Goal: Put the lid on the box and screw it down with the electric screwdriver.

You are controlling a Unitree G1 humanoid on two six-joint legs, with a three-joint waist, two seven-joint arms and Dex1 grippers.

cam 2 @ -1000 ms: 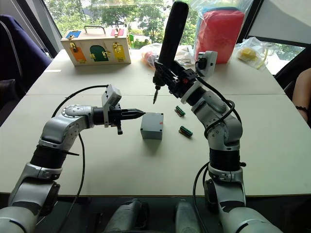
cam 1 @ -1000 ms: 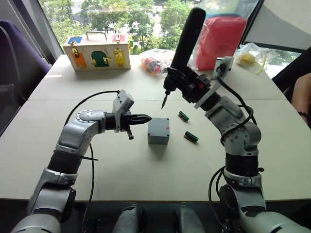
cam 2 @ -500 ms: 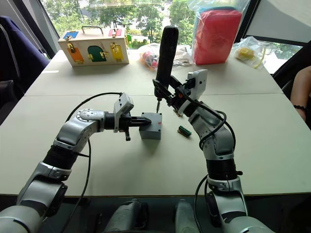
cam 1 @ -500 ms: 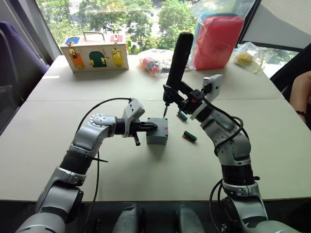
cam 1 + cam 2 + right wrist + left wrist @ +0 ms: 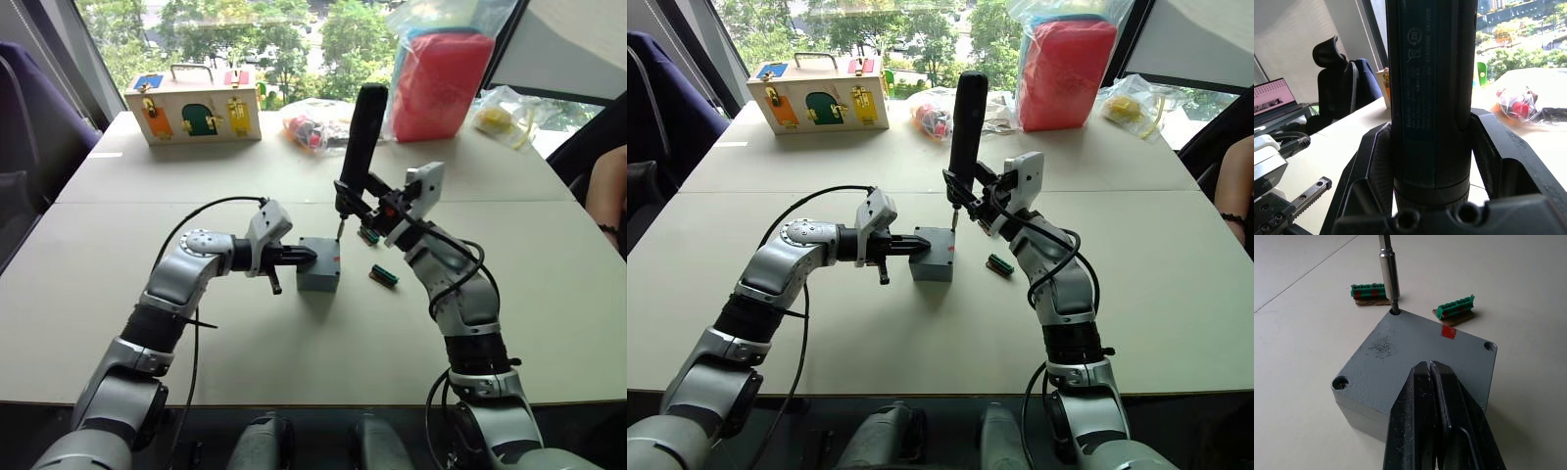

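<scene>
1. The box is seen standing on the tabletop, near its middle, with the lid already seated on top and matching its footprint.
2. A small red mark is seen on the lid's top face near one edge, and screw recesses are visible at the lid's corners.
3. The left hand is held level with the box, its two fingers pressed together with nothing between them; their tips are laid against the lid's upper surface at the side nearest the left arm.
4. The electric screwdriver is clamped in the right hand and held nearly upright, slightly tilted, above the box's far corner.
5. The metal bit is set into the corner hole of the lid farthest from the left hand.
6. Two small green-brown pieces are seen lying on the tabletop just beyond and to the right of the box, apart from it.
7. At the far edge of the tabletop a wooden box with coloured doors, a red bag and clear plastic bags are seen.
</scene>
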